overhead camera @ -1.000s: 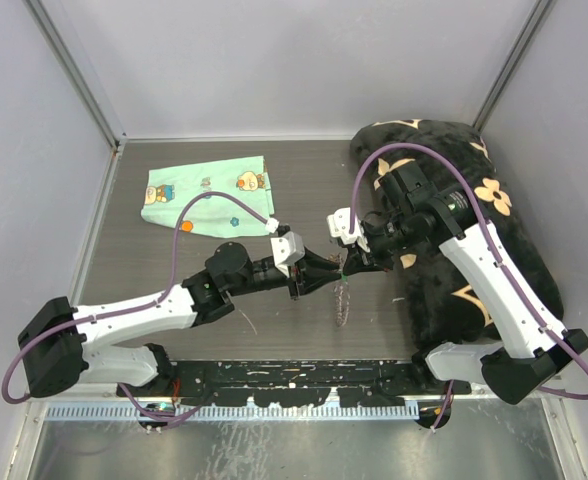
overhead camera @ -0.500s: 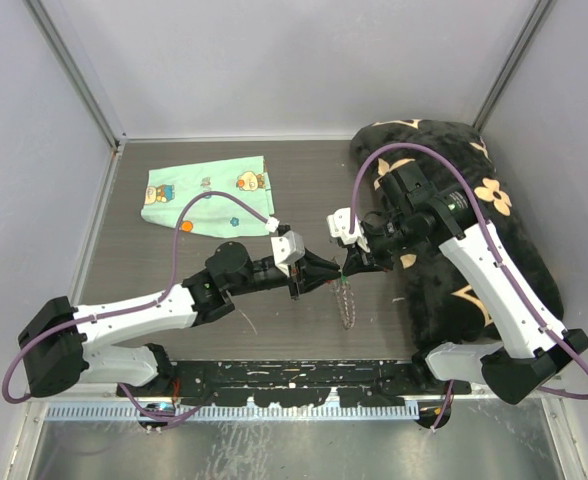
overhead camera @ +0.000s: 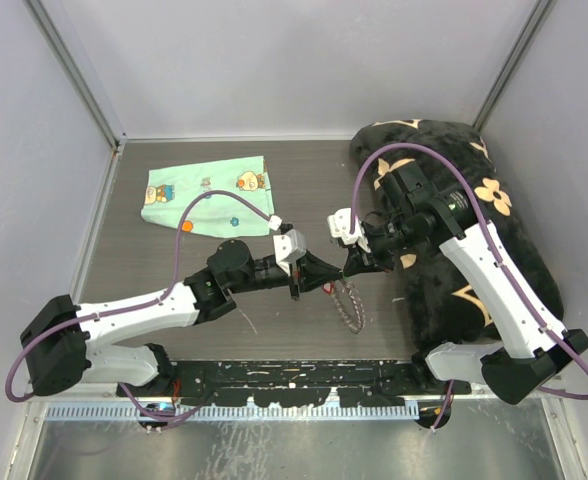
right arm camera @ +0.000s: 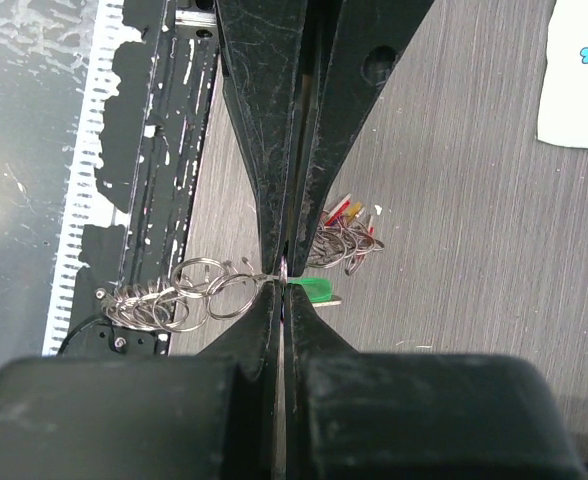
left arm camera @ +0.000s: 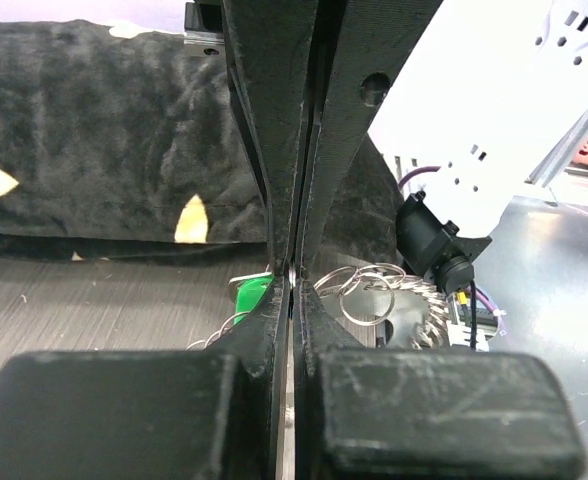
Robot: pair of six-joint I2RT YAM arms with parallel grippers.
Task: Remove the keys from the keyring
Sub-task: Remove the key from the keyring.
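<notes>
Silver wire keyring (overhead camera: 351, 305), thin and fringed, hangs from the right claw (overhead camera: 352, 267).

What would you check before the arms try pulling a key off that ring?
1. Right gripper shut on the keyring: ok.
2. Left gripper shut: ok.
3. Left gripper pinching one of the keys: cannot tell.
4. All keys off the keyring: not ok, they are bunched on it.
5. Mint cloth apart from both grippers: ok.
</notes>
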